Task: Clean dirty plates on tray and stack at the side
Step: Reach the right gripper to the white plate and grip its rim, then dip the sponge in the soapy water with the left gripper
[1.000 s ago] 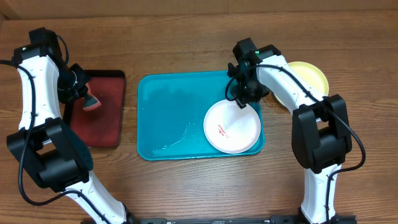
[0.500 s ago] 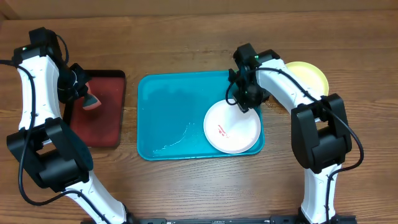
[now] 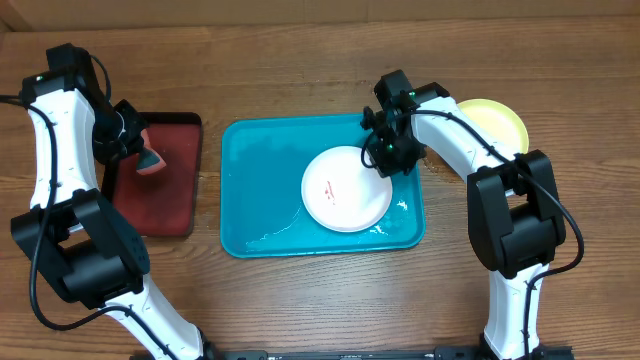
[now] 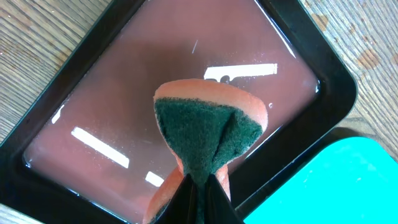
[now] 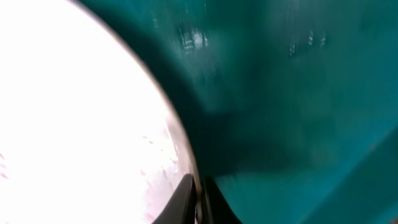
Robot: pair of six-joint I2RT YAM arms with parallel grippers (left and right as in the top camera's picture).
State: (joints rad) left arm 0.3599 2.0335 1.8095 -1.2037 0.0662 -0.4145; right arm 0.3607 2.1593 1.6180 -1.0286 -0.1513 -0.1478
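right arm [image 3: 455, 130] angles down over the tray [image 3: 260, 190], right fingers [image 5: 178, 202] pinching the white plate [image 3: 345, 190] rim; left fingers [image 4: 208, 202] clench a sponge [image 4: 208, 134].

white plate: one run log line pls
right claw: shut on white plate rim | left claw: shut on sponge over red tray | plate in turquoise tray

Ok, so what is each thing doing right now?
white plate: on the blue tray, red smear on it, rim pinched by the right gripper.
blue tray: flat on the table, wet, one plate in it.
sponge: folded, pinched in the left gripper above the red tray.
red tray: on the table, shiny, looks wet.
yellow-green plate: on the table beside the blue tray, partly hidden.
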